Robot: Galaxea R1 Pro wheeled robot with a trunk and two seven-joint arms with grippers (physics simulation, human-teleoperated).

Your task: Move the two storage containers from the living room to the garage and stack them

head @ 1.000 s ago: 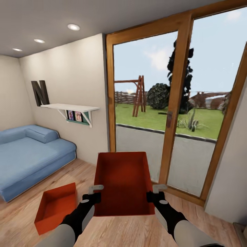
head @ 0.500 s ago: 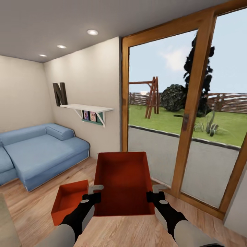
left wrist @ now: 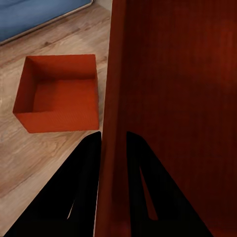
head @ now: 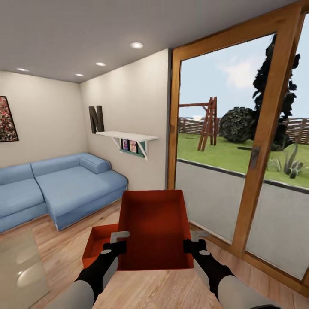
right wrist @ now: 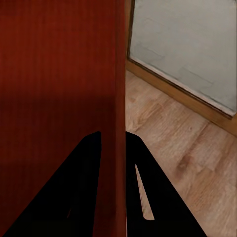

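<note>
A blue sofa (head: 64, 189) is sitting along the far wall. A second storage container (head: 98, 245) is resting on the wood plank floor (head: 51, 240), partly hidden behind the held one. The left hand (head: 116, 240) is gripping the left wall of the raised storage container (head: 154, 227), while the right hand (head: 194, 240) is clamping its right wall beside the glass doors (head: 240, 171).

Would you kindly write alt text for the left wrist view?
The left hand clamps one wall of a lifted orange-red storage container, a finger on each side. Below it, a second identical container sits empty on the light wood floor near a blue sofa.
</note>
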